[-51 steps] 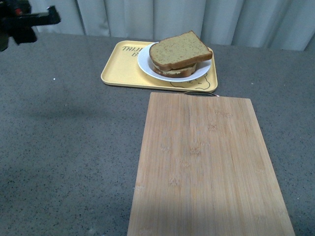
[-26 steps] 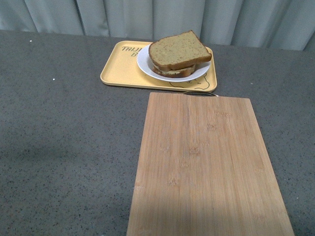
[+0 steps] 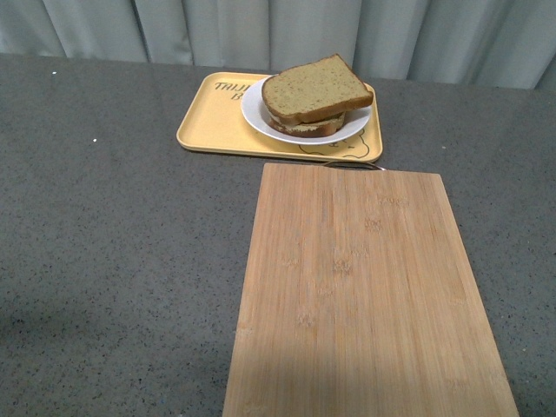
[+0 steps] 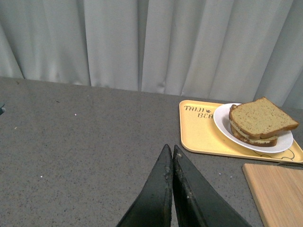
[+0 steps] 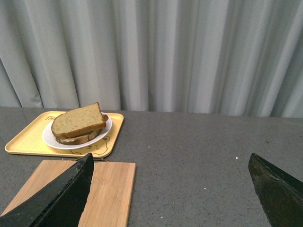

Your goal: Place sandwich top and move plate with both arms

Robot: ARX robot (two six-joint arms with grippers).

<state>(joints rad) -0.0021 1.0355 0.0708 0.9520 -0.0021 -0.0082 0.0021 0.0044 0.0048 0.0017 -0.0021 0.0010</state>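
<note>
Front view: bread slice (image 3: 314,88) is already sitting on the sandwich, plate (image 3: 261,120) is resting on the yellow tray (image 3: 213,126).
Left claw (image 4: 169,153): closed, holding nothing.
Right claw (image 5: 170,170): gaping wide, holding nothing.
Advice: both claws should be staying clear of the plate, empty.

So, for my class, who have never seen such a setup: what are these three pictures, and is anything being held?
A two-armed robot took them. One camera sits on its body, one on each wrist. The body view shows a grey table, a bamboo cutting board and a yellow tray bearing a white plate. The sandwich top lies on the sandwich. The left gripper has its dark fingers together, empty. The right gripper is wide open. Nothing is held.
</note>
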